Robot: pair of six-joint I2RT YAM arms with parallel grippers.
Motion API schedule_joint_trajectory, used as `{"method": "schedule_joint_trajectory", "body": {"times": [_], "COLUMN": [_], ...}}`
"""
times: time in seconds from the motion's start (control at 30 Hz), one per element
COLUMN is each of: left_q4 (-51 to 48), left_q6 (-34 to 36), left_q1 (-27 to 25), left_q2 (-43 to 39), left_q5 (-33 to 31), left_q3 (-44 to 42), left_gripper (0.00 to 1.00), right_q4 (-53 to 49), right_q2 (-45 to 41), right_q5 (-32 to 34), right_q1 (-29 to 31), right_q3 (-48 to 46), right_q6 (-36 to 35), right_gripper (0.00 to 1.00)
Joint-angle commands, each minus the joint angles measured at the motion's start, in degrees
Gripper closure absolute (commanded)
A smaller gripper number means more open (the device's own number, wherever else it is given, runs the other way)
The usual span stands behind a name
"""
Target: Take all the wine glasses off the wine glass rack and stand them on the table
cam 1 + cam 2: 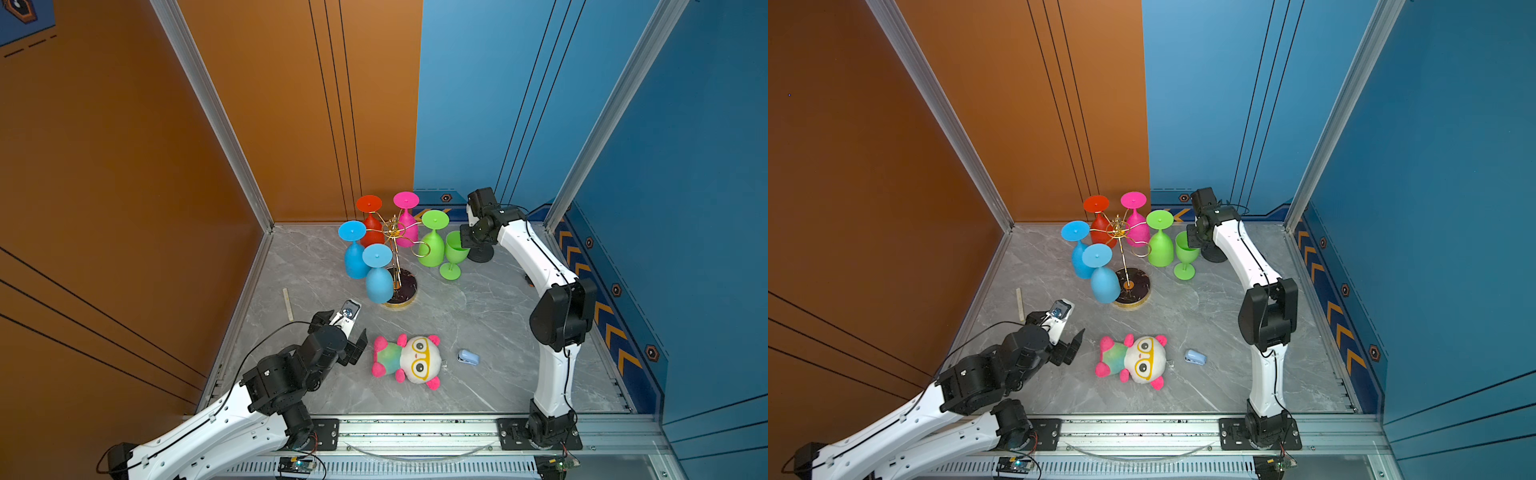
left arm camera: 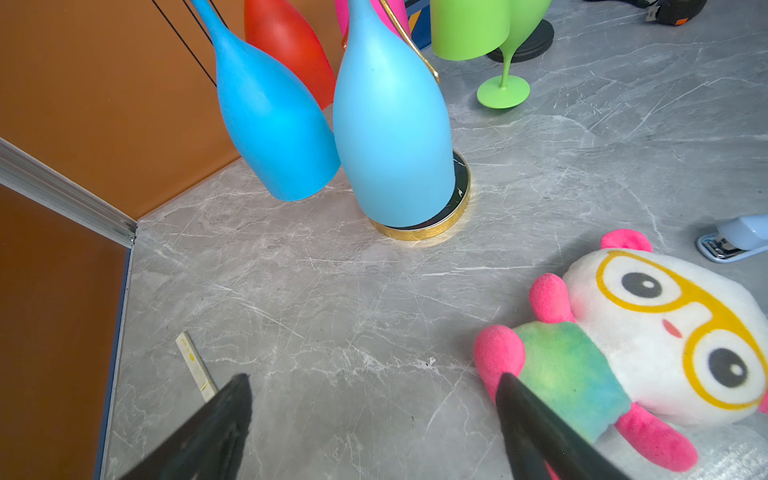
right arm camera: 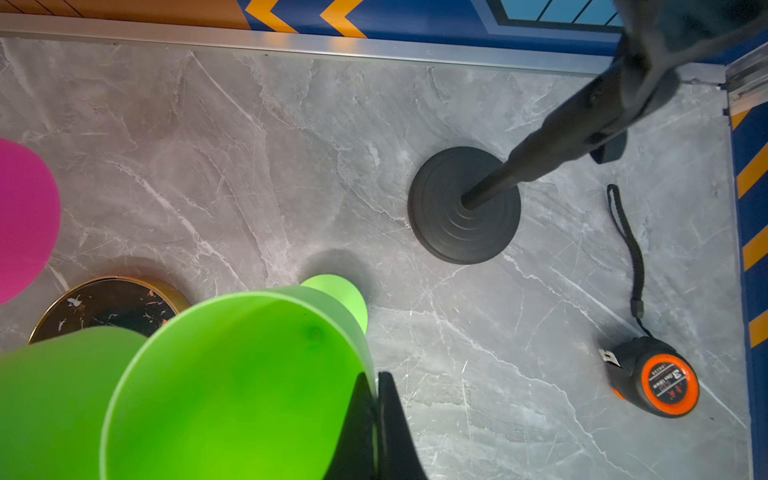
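Looking down in both top views, you see the wine glass rack (image 1: 407,287) standing toward the back of the bench (image 1: 478,332). Five hanging glasses (image 1: 377,274) sit upside down in its gold loops: two blue, one red, one pink, one green. A sixth, the green wine glass (image 1: 454,253), is off the rack, bowl up, just to the right of the hanging green one. Your right fingers (image 1: 468,243) are clamped on its rim, with a black stand (image 1: 481,255) close behind them. Your left fingers (image 1: 358,347) hang spread wide and empty over the front left of the bench, near a plush toy (image 1: 409,361). A small blue stapler (image 1: 468,357) lies beyond the toy.

From the left wrist, you see the left fingers (image 2: 224,419) apart with bare bench between them. The two blue glasses (image 2: 390,137) hang ahead. The green wine glass (image 2: 503,89) has its foot down at the bench; you cannot tell whether it touches.

From the right wrist, the right fingers (image 3: 395,424) pinch the rim of the green wine glass (image 3: 241,386), one inside the bowl and one outside. A tape measure (image 3: 660,382) lies apart, near the wall.
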Motion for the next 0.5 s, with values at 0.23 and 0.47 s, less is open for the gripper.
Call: {"method": "schedule_joint_trajectory", "body": {"times": [0.23,0.47], "left_q4": [-1.02,-1.15], "left_q6": [0.07,0.2], "left_q1": [0.64,0.63], "left_q2": [-1.16,-1.2], "left_q5": [1.53,2.27], "left_q3": [1.85,1.87], "left_gripper": [0.08,0.08], "right_q4": [-0.1,-0.11], "right_q2": [5.87,8.07], "right_q5": [-1.93,-1.7], "right_q1": [0.57,1.37], "right_q3": [6.68,8.53], "right_q6": [0.39,0.35], "right_gripper": [1.0,1.0]}}
